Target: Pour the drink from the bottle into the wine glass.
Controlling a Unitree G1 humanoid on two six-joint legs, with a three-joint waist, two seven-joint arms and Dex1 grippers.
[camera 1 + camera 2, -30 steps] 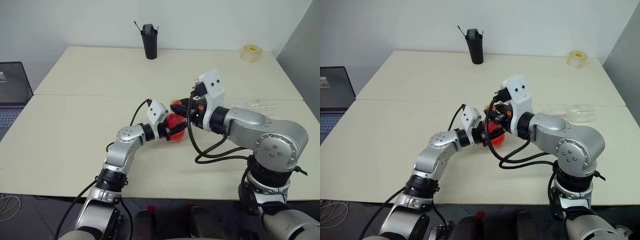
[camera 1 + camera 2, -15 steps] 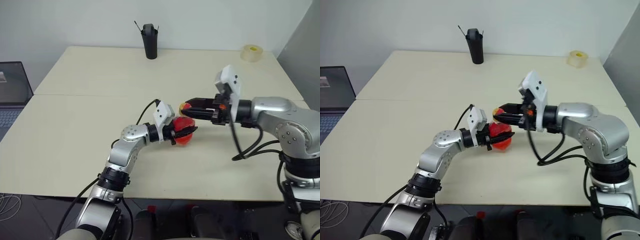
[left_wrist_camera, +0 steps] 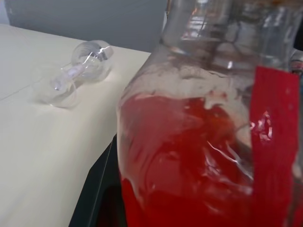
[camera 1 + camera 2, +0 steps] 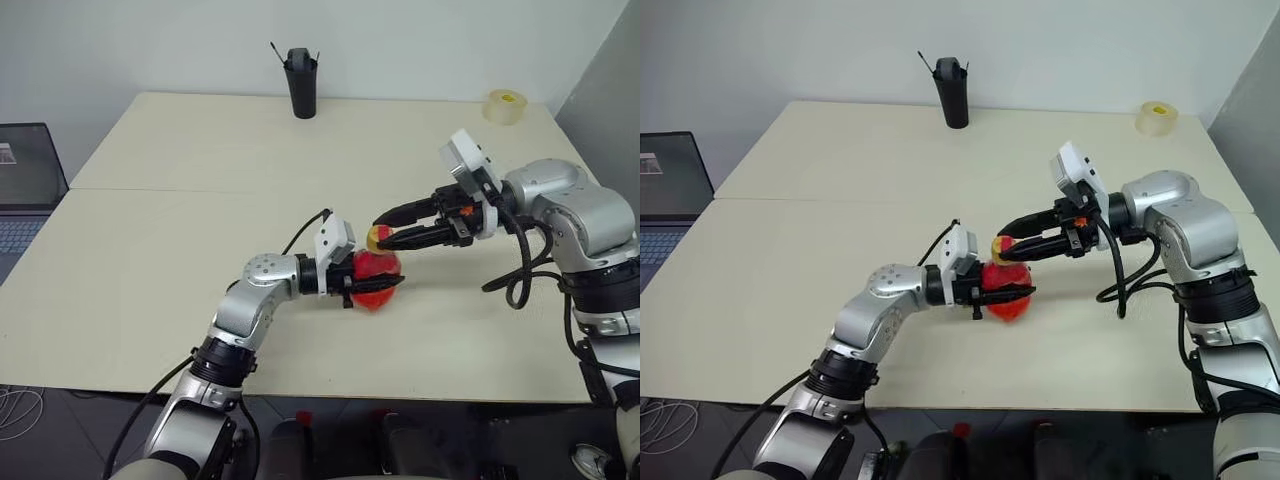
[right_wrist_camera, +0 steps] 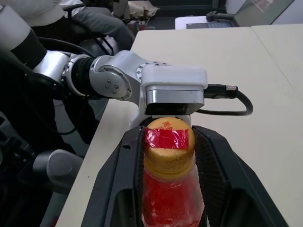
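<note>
- My left gripper point(image 4: 372, 285) is clamped round the belly of the bottle point(image 4: 377, 280), holding it just above the table point(image 4: 180, 240), near the front middle of the surface.
- The grip sits low on the body, which I judge deliberate: it leaves the neck and top free for the other hand.
- The drink point(image 3: 189, 156) fills the lower part of the bottle; the left wrist view shows it reaching up to about the shoulder, so nothing looks poured yet.
- My right gripper point(image 4: 385, 228) reaches in from the right, roughly level, with its two fingers point(image 5: 215, 170) standing either side of the yellow cap point(image 5: 169, 144).
- From the right wrist view the fingers flank the cap closely, but I cannot tell whether they are pinching it or just bracketing it.
- This reads to me as the uncapping step: one hand steadies, the other addresses the cap.
- The cap carries a strip of red tape point(image 5: 167, 138) across its top.
- The wine glass point(image 3: 78, 75) lies on its side on the table, well apart from the bottle, off towards my right.
- I judge it must be stood upright before pouring; a lying glass cannot take liquid.
- The black pen holder point(image 4: 298, 82) and a roll of tape point(image 4: 502, 106) stand at the far edge, clear of the work.
</note>
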